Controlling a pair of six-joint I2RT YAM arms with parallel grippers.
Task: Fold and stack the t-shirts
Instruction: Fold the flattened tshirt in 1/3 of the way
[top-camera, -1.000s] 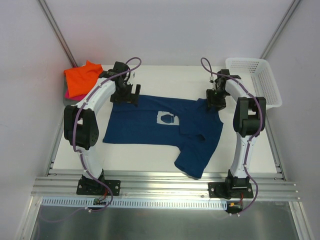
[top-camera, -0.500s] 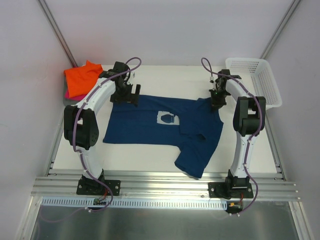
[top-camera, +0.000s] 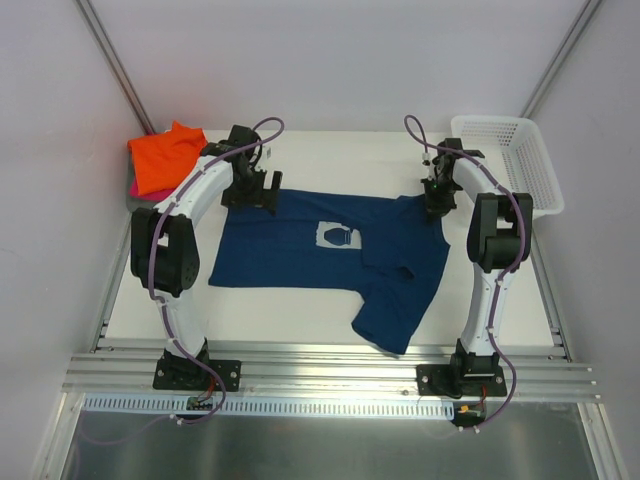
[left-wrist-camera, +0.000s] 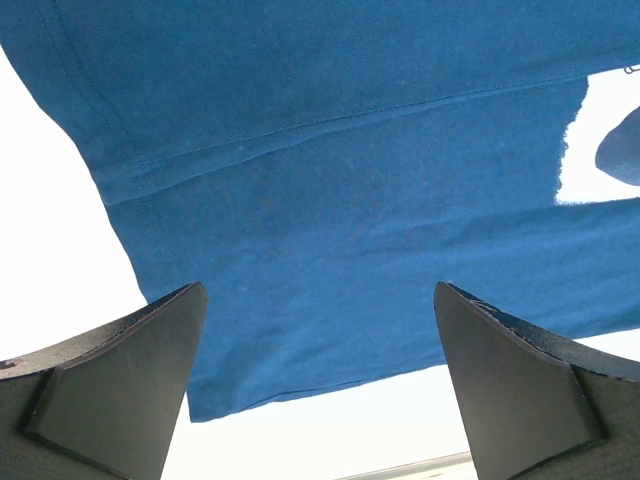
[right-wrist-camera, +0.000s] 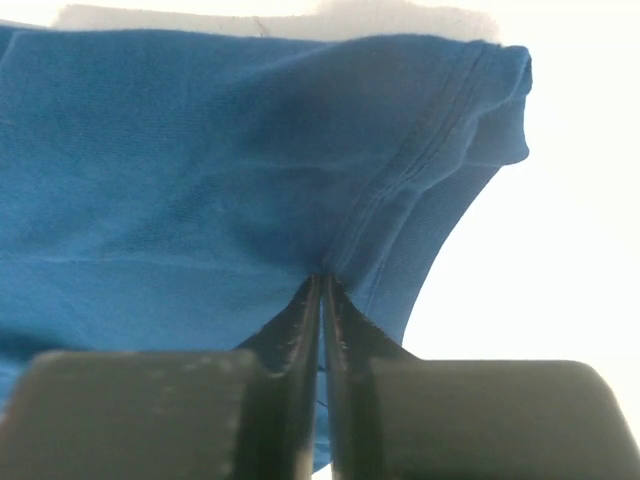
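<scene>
Since a second ago our right gripper (right-wrist-camera: 322, 283) has closed, apparently pinching a seam of the navy t-shirt (top-camera: 290, 262), which lies partly folded on the table (top-camera: 320, 160). Our left gripper (left-wrist-camera: 315, 300) hangs wide apart over its far-left corner. So thin a pinch could slip when lifted.

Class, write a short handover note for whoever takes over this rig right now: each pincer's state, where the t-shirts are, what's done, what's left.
Left pincer: open, over the navy t-shirt's far left edge, gripping nothing.
Right pincer: shut on the navy t-shirt's far right edge, at a seam.
Shirts: navy t-shirt partly folded, print up; orange t-shirt folded on a pink t-shirt at the table's far left corner.
Done: orange and pink stacked.
Left: finish folding the navy, add it to the stack.
</scene>
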